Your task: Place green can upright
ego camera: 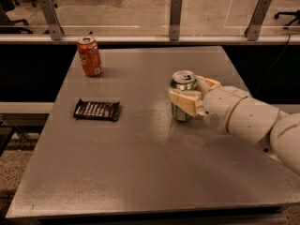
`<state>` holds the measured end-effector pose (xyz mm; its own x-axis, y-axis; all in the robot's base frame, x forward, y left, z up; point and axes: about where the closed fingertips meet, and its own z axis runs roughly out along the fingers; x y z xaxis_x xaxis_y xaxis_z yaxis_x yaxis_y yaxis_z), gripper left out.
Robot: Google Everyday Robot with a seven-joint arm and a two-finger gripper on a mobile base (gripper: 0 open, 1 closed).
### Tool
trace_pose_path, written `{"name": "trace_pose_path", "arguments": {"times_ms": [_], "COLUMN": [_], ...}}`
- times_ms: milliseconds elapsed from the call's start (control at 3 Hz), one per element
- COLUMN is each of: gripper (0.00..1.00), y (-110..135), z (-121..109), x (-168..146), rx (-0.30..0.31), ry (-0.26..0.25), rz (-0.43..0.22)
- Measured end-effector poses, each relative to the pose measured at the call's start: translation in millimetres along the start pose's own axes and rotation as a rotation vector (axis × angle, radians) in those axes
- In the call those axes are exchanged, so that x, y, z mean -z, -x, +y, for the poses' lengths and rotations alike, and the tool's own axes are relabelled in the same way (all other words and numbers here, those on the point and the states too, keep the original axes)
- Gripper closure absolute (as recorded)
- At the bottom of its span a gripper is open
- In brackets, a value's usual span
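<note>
The green can (183, 81) stands upright on the grey table (140, 163), right of the middle. Its silver top faces up. My gripper (193, 94) reaches in from the right on a white arm (243, 118). Its cream fingers (185, 102) sit on either side of the can, one across the can's front and one behind it, closed on the can's body. The can's base rests on or just above the table.
An orange-red soda can (89, 56) stands upright at the far left of the table. A dark candy bar wrapper (96, 110) lies flat at the left middle. A railing with glass panels (174, 13) runs behind the table's far edge.
</note>
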<state>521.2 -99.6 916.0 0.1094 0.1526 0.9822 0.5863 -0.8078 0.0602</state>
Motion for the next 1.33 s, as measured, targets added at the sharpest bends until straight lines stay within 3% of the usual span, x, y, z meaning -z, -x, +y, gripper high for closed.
{"name": "trace_pose_path", "arguments": {"times_ms": [333, 1000, 1333], "gripper": [0.83, 0.36, 0.13], "y": [7.9, 21.0, 20.4], "z": [6.2, 11.0, 10.0], "x": [-2.1, 0.8, -0.1], "rx": [-0.020, -0.096, -0.098], "ry": [0.020, 0.046, 0.043], "rz": [0.008, 0.045, 0.046]}}
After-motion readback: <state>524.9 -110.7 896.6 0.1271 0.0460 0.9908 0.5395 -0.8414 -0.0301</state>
